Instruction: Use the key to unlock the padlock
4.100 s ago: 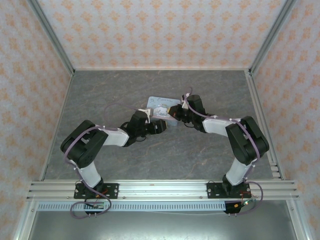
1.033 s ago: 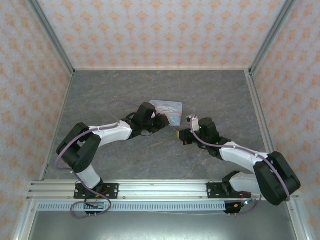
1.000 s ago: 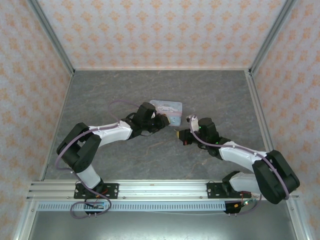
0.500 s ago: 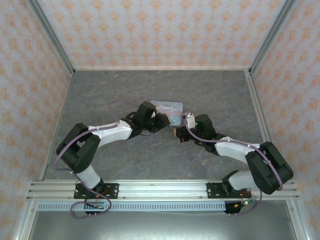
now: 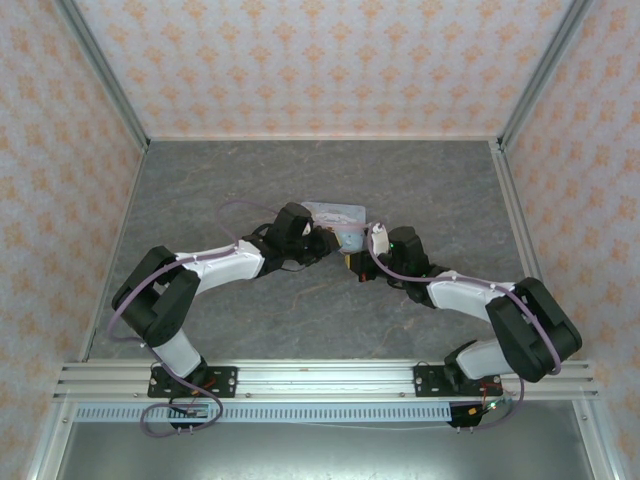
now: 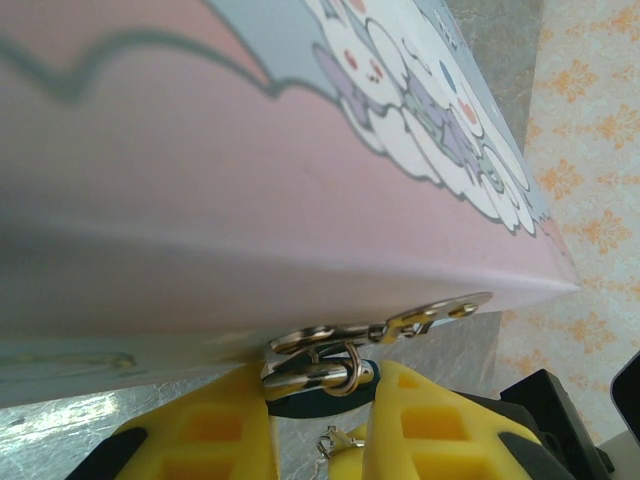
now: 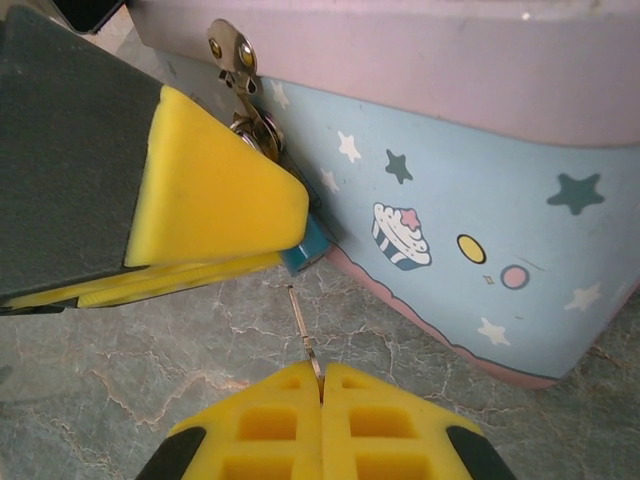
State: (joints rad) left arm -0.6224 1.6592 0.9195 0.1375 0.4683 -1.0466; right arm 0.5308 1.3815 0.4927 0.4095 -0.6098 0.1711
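Note:
The padlock (image 6: 318, 396) is a tiny dark teal lock hanging by its silver shackle from the tin's hasp (image 6: 400, 322). My left gripper (image 6: 320, 402) is shut on it, one yellow finger on each side. In the right wrist view a teal corner of the padlock (image 7: 306, 246) pokes out below the left gripper's finger (image 7: 215, 195). My right gripper (image 7: 322, 385) is shut on the key (image 7: 304, 325). The thin blade points up at the padlock, its tip a short gap below it. From above, the left gripper (image 5: 328, 243) and right gripper (image 5: 353, 263) meet at the tin's near edge.
The pale blue tin (image 5: 338, 213) with a pink lid and cartoon prints stands mid-table, and its side (image 7: 480, 230) rises just right of the key. Grey marbled table (image 5: 220, 180) lies open all round, bounded by patterned walls and an aluminium rail (image 5: 320, 378) at the near edge.
My right gripper has carried the key to just below the padlock. The left gripper has taken hold by the tin.

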